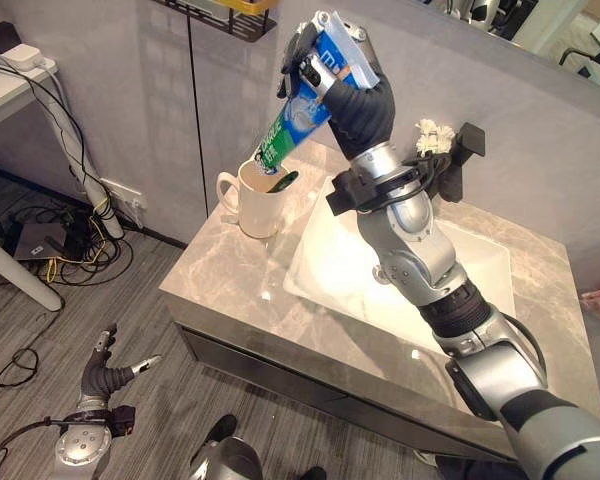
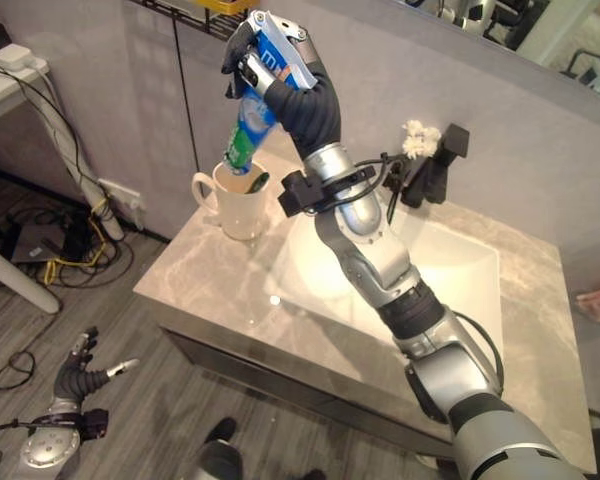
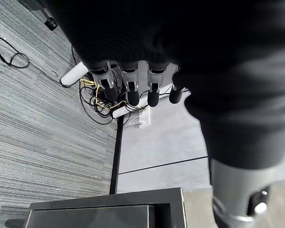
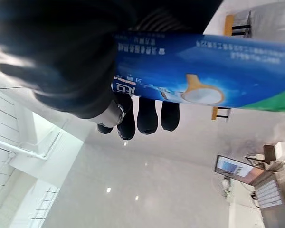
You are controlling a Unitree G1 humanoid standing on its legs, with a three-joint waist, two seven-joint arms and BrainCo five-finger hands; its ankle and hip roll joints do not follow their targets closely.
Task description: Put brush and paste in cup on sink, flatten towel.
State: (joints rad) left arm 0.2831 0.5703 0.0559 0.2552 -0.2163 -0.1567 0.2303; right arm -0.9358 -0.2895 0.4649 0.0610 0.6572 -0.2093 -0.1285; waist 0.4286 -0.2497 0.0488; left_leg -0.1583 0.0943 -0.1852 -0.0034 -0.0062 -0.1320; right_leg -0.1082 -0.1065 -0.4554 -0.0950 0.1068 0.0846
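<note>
Sticking from the right robot hand (image 1: 332,78), paste (image 1: 298,118) tip-down into cup (image 1: 255,200)

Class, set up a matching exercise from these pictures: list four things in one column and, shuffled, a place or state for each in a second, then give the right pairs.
Things:
1. blue and green toothpaste tube
2. white ceramic mug
3. left robot hand
4. black faucet

Places or states:
A. low beside the counter, over the grey floor, holding nothing
B. behind the white basin, at the wall
C. on the marble counter's corner
D. gripped by the right robot hand, lower end in the mug

Pairs: 1-D, 2-C, 3-A, 4-B
</note>
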